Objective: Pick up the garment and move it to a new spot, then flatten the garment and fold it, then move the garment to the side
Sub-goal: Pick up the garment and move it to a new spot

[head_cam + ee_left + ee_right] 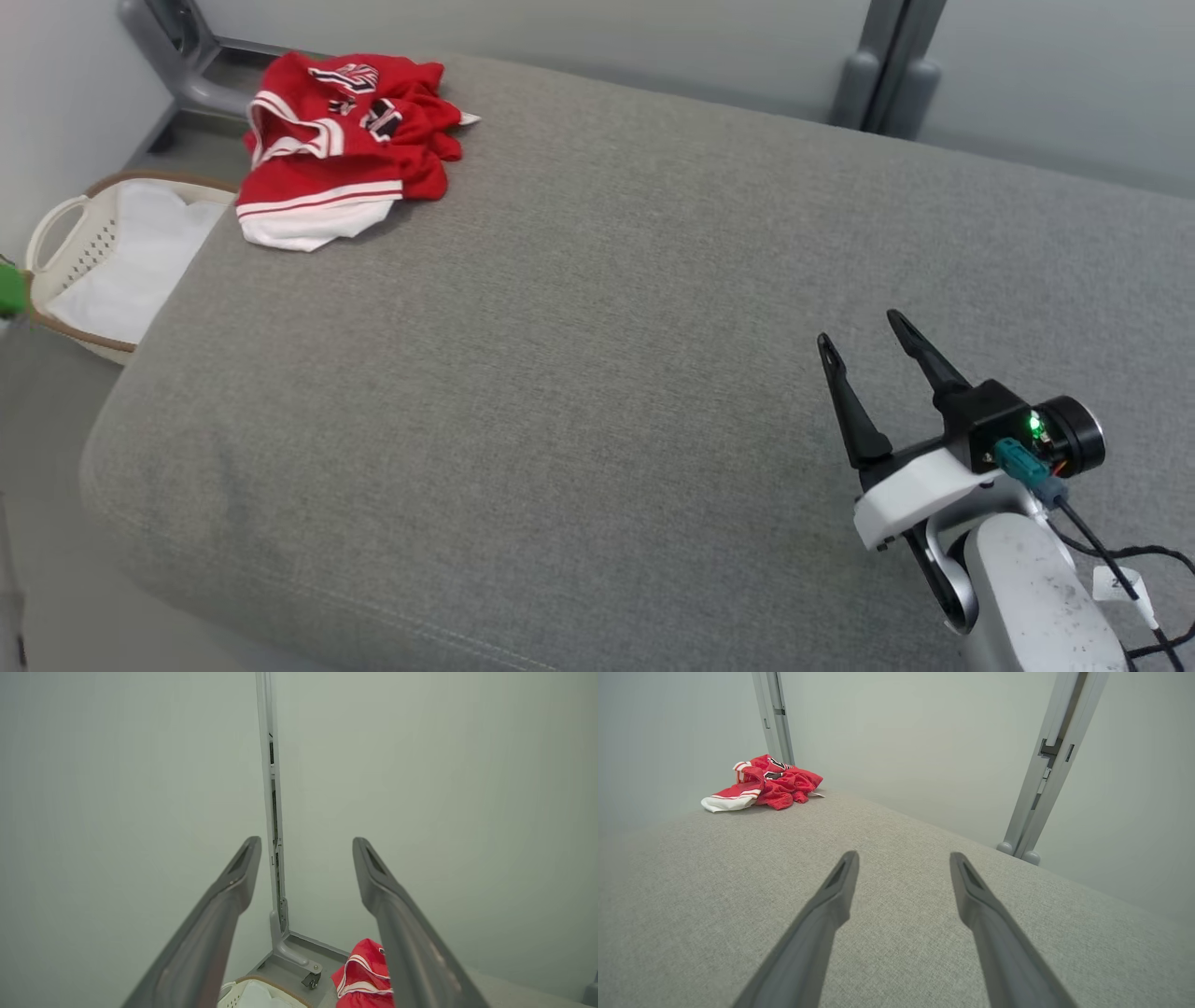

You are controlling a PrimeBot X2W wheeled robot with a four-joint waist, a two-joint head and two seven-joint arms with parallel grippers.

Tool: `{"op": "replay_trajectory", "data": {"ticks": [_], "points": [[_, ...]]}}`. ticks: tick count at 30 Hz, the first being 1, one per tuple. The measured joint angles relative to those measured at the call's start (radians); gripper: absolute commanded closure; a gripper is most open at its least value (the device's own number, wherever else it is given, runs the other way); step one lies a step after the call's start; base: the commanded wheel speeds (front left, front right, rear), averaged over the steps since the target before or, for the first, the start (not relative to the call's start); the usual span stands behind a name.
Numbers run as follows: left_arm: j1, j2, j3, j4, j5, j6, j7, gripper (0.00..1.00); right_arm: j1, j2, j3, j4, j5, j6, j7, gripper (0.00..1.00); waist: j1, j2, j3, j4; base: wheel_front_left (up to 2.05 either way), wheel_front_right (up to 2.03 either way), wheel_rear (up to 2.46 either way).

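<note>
The garment (pixel 336 140), a red jersey with white sleeves and striped trim, lies crumpled at the far left corner of the grey cushioned surface (pixel 579 355). It also appears far off in the right wrist view as the garment (pixel 766 784), and at the bottom of the left wrist view as the garment (pixel 362 975). My right gripper (pixel 859 331) hovers open over the near right of the surface, far from the jersey, with nothing between its fingers. In its own wrist view my left gripper (pixel 306 844) is open and empty, pointing at the wall above the jersey.
A white laundry basket (pixel 65 233) with a brown rim stands on the floor left of the surface, below the jersey. Grey partition posts (pixel 882 65) and a wheeled foot (pixel 308 977) stand behind the surface against pale walls.
</note>
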Motion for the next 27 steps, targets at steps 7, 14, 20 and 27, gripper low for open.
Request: {"op": "replay_trajectory", "data": {"ticks": [7,14,20,27], "points": [[-0.199,0.041,-0.010,0.260,-0.011,0.000,0.021,0.00,-0.052,-0.001,0.000,-0.060,-0.042,0.000,0.034,0.00,0.0000,0.0000,0.116,-0.097,0.00,0.00,0.00],[-0.305,0.009,-0.058,0.471,-0.030,-0.008,0.050,0.00,-0.063,-0.001,-0.018,-0.122,-0.079,0.000,0.061,0.00,0.0000,0.0000,0.244,-0.170,0.00,0.00,0.00],[-0.355,-0.039,-0.100,0.597,-0.075,-0.013,0.062,0.00,-0.076,-0.001,-0.030,-0.157,-0.093,0.000,0.071,0.00,0.0000,0.0000,0.343,-0.212,0.00,0.00,0.00],[-0.390,-0.041,-0.101,0.720,-0.126,-0.014,0.057,0.00,-0.089,0.001,-0.024,-0.180,-0.094,0.000,0.073,0.00,0.0000,0.0000,0.426,-0.249,0.00,0.00,0.00]]}}
